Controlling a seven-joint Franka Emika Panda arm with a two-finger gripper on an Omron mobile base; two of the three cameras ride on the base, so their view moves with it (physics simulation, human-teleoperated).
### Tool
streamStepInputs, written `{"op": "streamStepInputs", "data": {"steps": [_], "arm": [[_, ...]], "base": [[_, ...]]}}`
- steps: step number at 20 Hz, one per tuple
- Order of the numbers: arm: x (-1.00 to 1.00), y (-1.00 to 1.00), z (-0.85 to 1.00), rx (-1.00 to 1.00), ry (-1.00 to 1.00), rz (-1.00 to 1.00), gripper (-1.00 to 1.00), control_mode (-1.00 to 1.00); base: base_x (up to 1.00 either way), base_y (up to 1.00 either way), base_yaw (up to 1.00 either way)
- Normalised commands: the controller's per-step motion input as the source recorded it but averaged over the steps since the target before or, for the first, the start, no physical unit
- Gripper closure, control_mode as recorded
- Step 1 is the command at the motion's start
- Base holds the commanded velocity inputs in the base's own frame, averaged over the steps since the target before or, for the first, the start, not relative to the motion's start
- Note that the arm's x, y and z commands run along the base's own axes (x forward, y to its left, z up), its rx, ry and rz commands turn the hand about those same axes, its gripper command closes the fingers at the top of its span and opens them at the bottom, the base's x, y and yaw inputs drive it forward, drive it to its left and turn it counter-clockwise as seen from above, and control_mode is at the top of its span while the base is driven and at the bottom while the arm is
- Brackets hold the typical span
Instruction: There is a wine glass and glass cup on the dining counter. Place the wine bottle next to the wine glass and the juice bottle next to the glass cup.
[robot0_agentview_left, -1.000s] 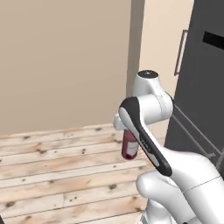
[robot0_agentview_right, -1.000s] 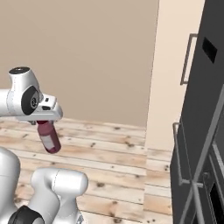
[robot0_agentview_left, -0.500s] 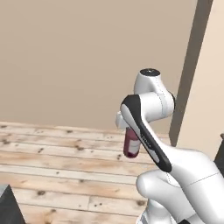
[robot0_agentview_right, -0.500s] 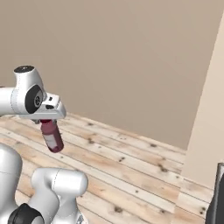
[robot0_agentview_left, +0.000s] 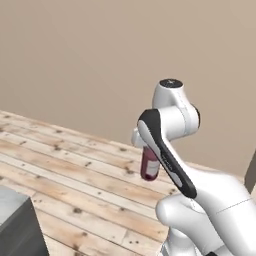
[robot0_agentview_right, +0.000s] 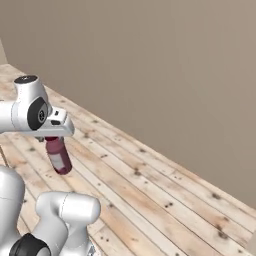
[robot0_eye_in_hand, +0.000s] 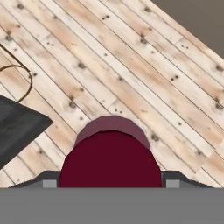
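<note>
The juice bottle (robot0_agentview_left: 149, 164), squat and pinkish-red, hangs in the air over the plank floor with my gripper (robot0_agentview_right: 52, 135) shut on its upper part. In the right base view the juice bottle (robot0_agentview_right: 59, 155) tilts a little under the white hand. From the hand view I look down on its dark red round cap (robot0_eye_in_hand: 110, 157), which sits between my gripper's (robot0_eye_in_hand: 109, 183) two fingertips. The wine bottle, wine glass and glass cup are out of view.
A grey-topped block with dark sides (robot0_agentview_left: 15, 222) shows its corner at the lower left, and a dark block (robot0_eye_in_hand: 15, 127) lies left in the hand view. A light wooden floor (robot0_agentview_right: 165, 195) stretches ahead to a plain beige wall (robot0_agentview_left: 100, 60).
The whole picture has swung as the base turns: the dark cabinets at the right have left the views and the grey-topped corner has come in. The bottle stays gripped.
</note>
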Motion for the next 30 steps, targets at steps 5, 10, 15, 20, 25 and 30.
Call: {"op": "streamStepInputs", "data": {"steps": [5, 10, 15, 20, 25, 30], "arm": [[0.0, 0.0, 0.0, 0.0, 0.0, 0.0, 1.0, 1.0], [0.0, 0.0, 0.0, 0.0, 0.0, 0.0, 1.0, 1.0], [0.0, 0.0, 0.0, 0.0, 0.0, 0.0, 1.0, 1.0], [0.0, 0.0, 0.0, 0.0, 0.0, 0.0, 1.0, 1.0], [0.0, 0.0, 0.0, 0.0, 0.0, 0.0, 1.0, 1.0], [0.0, 0.0, 0.0, 0.0, 0.0, 0.0, 1.0, 1.0]], "base": [[0.76, -0.3, 0.16], [0.77, -0.31, 0.15], [0.74, -0.23, 0.26], [0.67, -0.11, 0.44], [0.63, -0.07, 0.51], [0.63, -0.11, 0.47]]}}
